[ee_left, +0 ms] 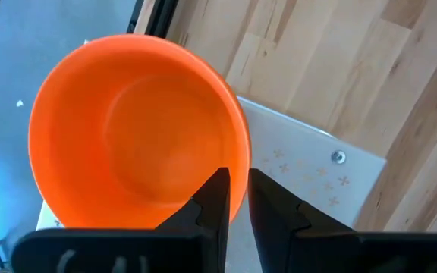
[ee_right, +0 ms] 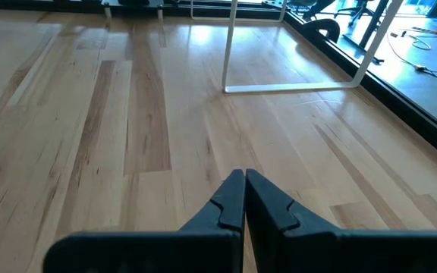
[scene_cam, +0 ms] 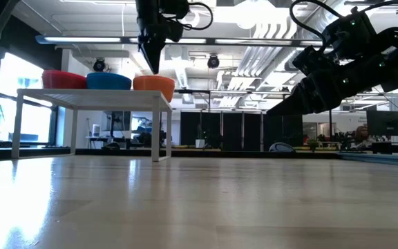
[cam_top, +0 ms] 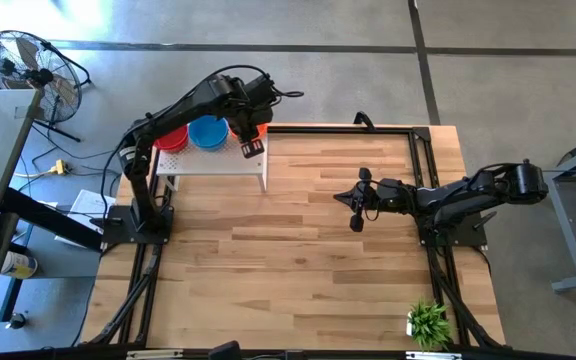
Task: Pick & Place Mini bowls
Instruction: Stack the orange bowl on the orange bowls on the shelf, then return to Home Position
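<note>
Left gripper (ee_left: 235,199) hovers directly above the orange bowl (ee_left: 139,133), fingers nearly together astride its near rim, not yet clamped. Red bowl (scene_cam: 64,79) and blue bowl (scene_cam: 108,81) sit beyond it on the white stand (cam_top: 218,160); none looks moved off. Right gripper (ee_right: 244,199) waits closed over bare table (cam_top: 298,260). No writing is readable.

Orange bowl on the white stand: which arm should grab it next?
Left. The left gripper hangs right over the orange bowl on the white stand, fingers slightly apart at its rim. The right gripper sits shut over bare table, well away.
</note>
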`<action>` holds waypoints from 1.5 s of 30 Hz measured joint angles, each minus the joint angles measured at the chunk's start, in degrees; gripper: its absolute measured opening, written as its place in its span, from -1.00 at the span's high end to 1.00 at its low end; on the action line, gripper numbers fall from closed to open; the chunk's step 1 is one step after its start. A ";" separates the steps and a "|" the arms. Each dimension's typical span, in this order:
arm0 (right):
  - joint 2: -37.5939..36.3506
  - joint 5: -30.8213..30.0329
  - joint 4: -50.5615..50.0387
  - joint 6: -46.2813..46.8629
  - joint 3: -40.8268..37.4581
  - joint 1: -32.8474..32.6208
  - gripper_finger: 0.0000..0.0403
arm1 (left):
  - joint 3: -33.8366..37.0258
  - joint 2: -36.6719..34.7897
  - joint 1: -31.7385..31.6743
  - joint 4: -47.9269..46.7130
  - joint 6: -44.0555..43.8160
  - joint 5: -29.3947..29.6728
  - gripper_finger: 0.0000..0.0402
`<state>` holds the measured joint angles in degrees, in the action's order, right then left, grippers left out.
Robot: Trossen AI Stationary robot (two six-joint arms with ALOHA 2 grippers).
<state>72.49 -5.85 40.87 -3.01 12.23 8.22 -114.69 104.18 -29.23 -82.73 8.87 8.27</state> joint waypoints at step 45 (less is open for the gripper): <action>-21.62 9.31 -16.30 5.16 0.13 1.80 1.00 | 74.97 -47.98 15.78 84.04 -0.08 -11.46 0.99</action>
<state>50.86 3.46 24.57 2.15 12.36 10.01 -39.73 56.20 -13.45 1.31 8.79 -3.19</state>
